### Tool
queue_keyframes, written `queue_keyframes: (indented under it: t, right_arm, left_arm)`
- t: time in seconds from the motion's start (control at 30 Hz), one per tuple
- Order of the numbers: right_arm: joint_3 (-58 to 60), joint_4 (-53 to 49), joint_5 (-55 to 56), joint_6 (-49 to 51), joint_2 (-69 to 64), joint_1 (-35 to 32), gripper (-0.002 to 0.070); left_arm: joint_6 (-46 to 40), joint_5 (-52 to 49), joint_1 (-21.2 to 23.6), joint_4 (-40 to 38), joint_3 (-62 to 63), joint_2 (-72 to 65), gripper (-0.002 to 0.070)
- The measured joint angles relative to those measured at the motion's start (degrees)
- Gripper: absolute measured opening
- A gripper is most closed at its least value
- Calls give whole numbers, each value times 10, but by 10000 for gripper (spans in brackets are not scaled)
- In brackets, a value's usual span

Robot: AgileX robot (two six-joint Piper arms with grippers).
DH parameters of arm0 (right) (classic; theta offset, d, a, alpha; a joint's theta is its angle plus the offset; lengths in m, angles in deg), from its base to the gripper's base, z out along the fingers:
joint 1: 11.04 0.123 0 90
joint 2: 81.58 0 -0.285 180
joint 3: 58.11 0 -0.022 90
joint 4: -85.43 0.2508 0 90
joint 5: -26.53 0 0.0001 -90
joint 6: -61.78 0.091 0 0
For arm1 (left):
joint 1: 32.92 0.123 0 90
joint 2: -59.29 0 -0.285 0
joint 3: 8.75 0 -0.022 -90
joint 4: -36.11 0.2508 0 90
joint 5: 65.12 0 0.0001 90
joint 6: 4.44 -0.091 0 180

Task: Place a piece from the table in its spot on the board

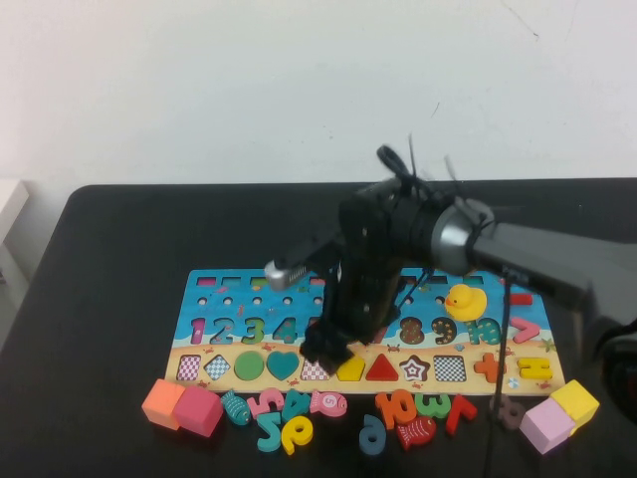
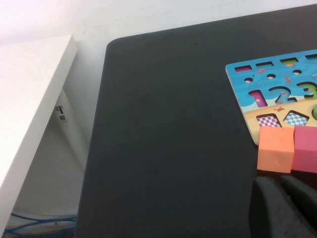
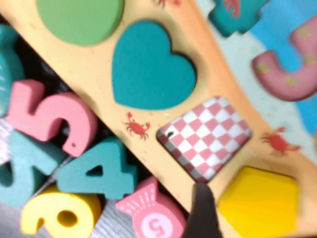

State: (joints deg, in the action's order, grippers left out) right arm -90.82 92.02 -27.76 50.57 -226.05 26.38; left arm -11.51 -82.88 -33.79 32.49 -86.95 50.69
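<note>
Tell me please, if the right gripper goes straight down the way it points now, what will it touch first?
Probably the board: the right gripper, open, points down at its sandy strip beside the yellow pentagon lying in its slot. Exact height is unclear. The left gripper is parked off the board's left end.

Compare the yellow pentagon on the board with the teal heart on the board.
The yellow pentagon is angular and straight-edged; the teal heart is curved with a pointed tip. The pentagon lies right by the right gripper, which hangs over the board; the heart lies further left. Both are flat pieces in the sandy strip.
</note>
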Motion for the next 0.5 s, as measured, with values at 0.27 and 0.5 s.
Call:
queue_keyframes:
  t: [0.27,0.5]
  right_arm:
    - [52,-50,34,0,129,7,116]
    - [228,-49,150,-15,299,8,19]
  left_arm:
    - [0,0,0,0,0,0,-1]
    - [0,0,0,0,0,0,-1]
